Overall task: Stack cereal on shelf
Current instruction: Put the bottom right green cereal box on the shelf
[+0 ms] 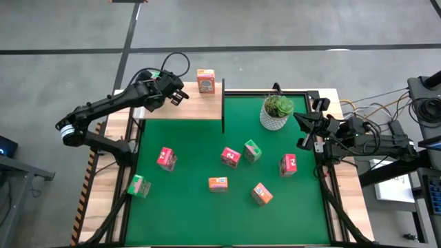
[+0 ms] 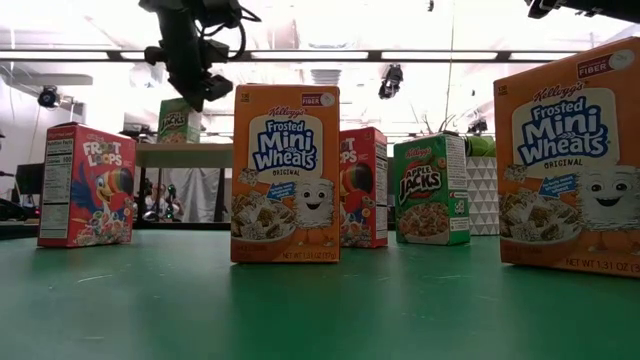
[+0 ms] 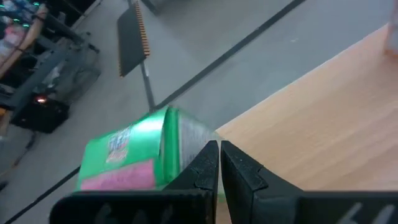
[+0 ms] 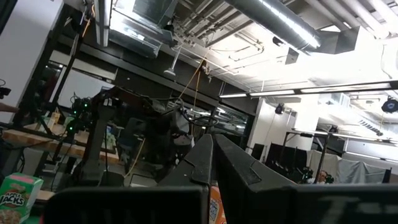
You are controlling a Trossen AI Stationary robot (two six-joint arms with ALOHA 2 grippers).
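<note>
Shelf planking of light wood (image 1: pixel 182 107), with thin dark metal uprights, lies under the left gripper (image 1: pixel 180 94), whose fingers are pressed together with nothing between them. In the left wrist view a small green cardboard cereal box (image 3: pixel 140 155) sits just beside those closed fingertips at the plank's edge. Right of this gripper an orange cardboard cereal box (image 1: pixel 205 80) stands upright on the plank.

Nearer the camera than the shelf, on the green table mat (image 1: pixel 193 158), lie a second green box (image 1: pixel 138 186) at the mat's left edge, a pink box (image 1: pixel 166 158), an orange box (image 1: pixel 218 183), another pink box (image 1: pixel 231 156), a green box (image 1: pixel 253 151), an orange box (image 1: pixel 261 194) and a pink box (image 1: pixel 288 164).

The right gripper (image 1: pixel 301 121), also closed and empty, waits at the mat's right edge, just beside a white patterned plant pot (image 1: pixel 275 113).
</note>
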